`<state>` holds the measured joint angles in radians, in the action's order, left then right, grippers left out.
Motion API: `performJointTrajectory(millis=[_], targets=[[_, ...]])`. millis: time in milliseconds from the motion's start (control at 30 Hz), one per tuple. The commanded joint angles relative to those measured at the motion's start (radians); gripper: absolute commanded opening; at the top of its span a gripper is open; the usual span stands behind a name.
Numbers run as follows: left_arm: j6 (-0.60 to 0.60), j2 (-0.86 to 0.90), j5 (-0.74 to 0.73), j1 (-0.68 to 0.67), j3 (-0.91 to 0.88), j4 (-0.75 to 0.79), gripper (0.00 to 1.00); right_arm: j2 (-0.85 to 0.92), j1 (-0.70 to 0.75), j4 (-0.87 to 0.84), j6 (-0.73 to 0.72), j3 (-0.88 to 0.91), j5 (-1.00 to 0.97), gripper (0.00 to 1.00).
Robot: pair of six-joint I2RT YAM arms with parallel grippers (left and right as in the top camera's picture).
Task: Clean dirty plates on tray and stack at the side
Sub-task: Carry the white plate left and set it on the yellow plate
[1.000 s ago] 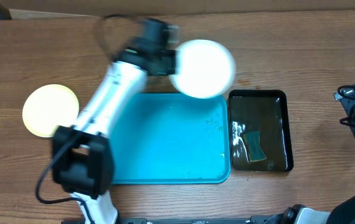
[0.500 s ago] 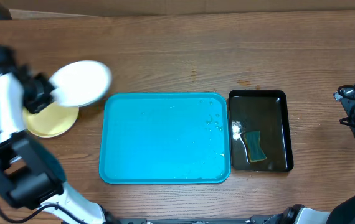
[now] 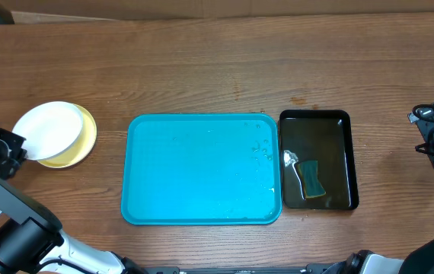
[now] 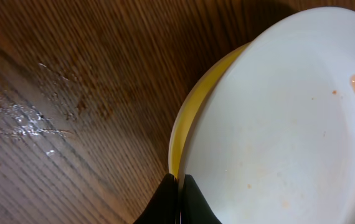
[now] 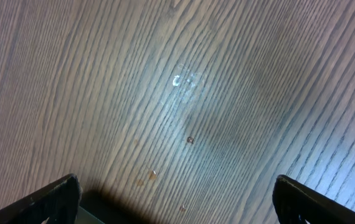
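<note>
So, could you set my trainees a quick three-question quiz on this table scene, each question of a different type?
1. True or false: a plate lies on the turquoise tray.
2. The white plate rests on: A) the yellow plate; B) the turquoise tray; C) nothing, it is held in the air.
3. Fill in: the right gripper has its jaws ___.

Key: 1 false; 2 C; 3 open.
</note>
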<state>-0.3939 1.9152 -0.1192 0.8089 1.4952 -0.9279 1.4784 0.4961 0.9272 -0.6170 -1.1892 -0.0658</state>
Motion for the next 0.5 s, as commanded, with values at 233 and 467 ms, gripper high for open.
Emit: performJointTrajectory(millis=[233, 467], targets=[[-0.018, -0.04, -0.131, -0.06, -0.043, 0.06, 0.5, -0.003, 0.003, -0.006, -0.005, -0.009, 0.0, 1.0], [0.045, -0.046, -0.408, -0.097, 0.024, -0.024, 0.58, -0.003, 0.003, -0.006, -0.005, -0.009, 0.0, 1.0]])
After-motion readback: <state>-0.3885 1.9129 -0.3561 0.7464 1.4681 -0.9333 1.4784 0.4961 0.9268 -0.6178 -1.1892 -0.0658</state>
